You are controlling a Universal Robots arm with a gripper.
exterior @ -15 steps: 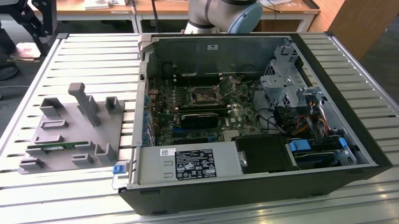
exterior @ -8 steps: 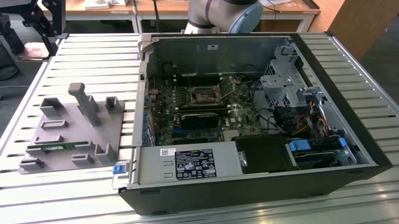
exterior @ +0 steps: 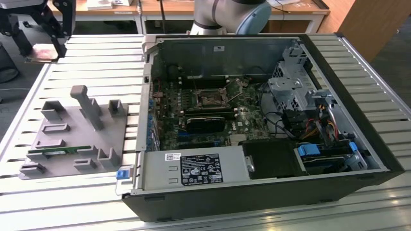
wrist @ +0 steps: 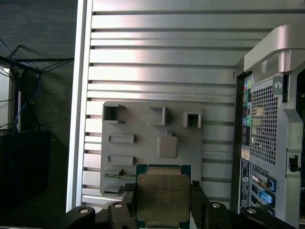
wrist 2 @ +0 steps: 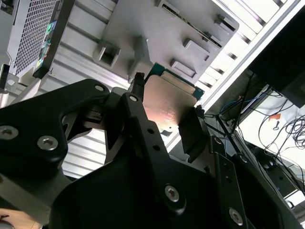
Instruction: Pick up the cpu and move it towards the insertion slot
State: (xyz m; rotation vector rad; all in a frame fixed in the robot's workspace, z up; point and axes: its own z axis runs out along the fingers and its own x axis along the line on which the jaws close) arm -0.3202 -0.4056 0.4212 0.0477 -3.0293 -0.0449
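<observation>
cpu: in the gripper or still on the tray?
In the gripper: its fingers clamp the cpu at both edges, lifted clear above the grey tray.

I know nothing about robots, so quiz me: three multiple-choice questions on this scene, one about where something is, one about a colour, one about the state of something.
1. Where is the tool in the exterior view?
A. Inside the computer case
B. Above the table's far corner on that view's left, beyond the grey tray
C. Resting on the power supply

2. What colour is the thin edge around the cpu?
A. Red
B. Greenish
C. White

3. What state is the cpu in?
A. Lying in a tray recess
B. Seated in the insertion slot
C. Clamped between the tool's fingers, off the table

Answers:
1 B: the tool hangs left of the open computer case, past the grey tray.
2 B: both wrist views show a greenish border round the silvery top.
3 C: black fingers press both its sides, and the insertion slot sits apart inside the case.
</observation>
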